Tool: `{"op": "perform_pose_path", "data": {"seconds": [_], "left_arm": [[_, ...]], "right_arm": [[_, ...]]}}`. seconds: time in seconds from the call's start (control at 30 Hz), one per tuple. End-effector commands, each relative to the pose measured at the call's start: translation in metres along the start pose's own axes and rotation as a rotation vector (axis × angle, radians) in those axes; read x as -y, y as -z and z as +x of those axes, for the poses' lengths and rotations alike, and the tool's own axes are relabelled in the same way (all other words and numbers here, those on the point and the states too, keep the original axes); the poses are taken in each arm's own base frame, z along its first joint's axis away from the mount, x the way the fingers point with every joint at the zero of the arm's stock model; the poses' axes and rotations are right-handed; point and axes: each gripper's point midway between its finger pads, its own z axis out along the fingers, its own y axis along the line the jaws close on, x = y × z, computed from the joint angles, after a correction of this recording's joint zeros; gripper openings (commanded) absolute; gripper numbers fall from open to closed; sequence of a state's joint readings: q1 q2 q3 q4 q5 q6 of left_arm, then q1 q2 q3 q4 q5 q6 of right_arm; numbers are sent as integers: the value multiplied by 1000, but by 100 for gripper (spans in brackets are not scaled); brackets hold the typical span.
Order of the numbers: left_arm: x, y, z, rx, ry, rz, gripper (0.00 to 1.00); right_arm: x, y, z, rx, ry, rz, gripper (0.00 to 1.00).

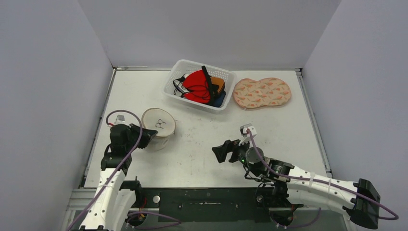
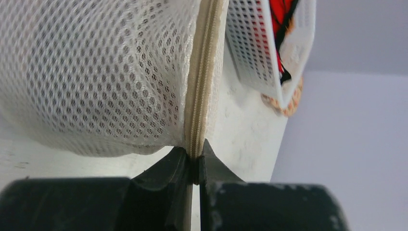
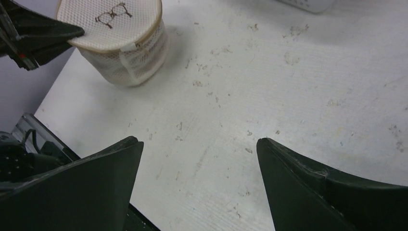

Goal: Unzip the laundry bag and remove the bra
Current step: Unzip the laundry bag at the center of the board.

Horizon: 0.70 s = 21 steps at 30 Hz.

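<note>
The left wrist view alone showed the left gripper (image 2: 194, 161) pinched shut on the zipper seam (image 2: 199, 91) running up the mesh laundry bag (image 2: 91, 72). From above, that grip was hidden behind the gripper body. The right wrist view showed the right gripper (image 3: 199, 144) spread wide above the table (image 3: 288, 86), holding nothing, with the bag well apart at its far left. Overhead, the bag stood upright at the table's left side, touching the left gripper, and the mesh hid its contents. Farther back sat a white basket (image 1: 197, 103) of clothes, with a peach patterned piece (image 1: 262, 92) just beside it.
</note>
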<state>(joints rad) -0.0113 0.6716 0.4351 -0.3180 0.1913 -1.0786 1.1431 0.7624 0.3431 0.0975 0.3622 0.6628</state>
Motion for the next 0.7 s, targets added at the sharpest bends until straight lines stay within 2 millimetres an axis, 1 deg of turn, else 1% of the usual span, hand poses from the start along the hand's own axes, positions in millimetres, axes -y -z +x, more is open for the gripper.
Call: {"op": "perform_pose_path", "data": {"seconds": [0.0,0.13,0.23,0.3,0.4,0.47,0.53,0.6,0.67], "left_arm": [[62,29,24,-180,-164,266,0],[93,48,51,-303,-222,438,0],[119,61,71,-368,-291,560,0],[139,71,88,-412,-342,652,0],[159,81,114,-483,-387,772,0],[163,81,129,-525,-399,821,0],[162,76,137,-544,-387,851,0],[154,68,143,-558,-360,865,0],[144,61,149,-574,-342,869,0]], "right_arm": [[-19,4,-40,-10,-14,-110,92],[-30,6,-53,-48,-71,-225,91],[-39,11,-61,-46,-115,-295,91],[-45,15,-65,-46,-145,-336,92],[-48,20,-69,-46,-185,-366,92],[-45,23,-70,-36,-198,-354,92],[-37,25,-68,-28,-203,-324,93],[-27,26,-63,-26,-208,-282,93],[-14,27,-53,-34,-210,-232,94]]}}
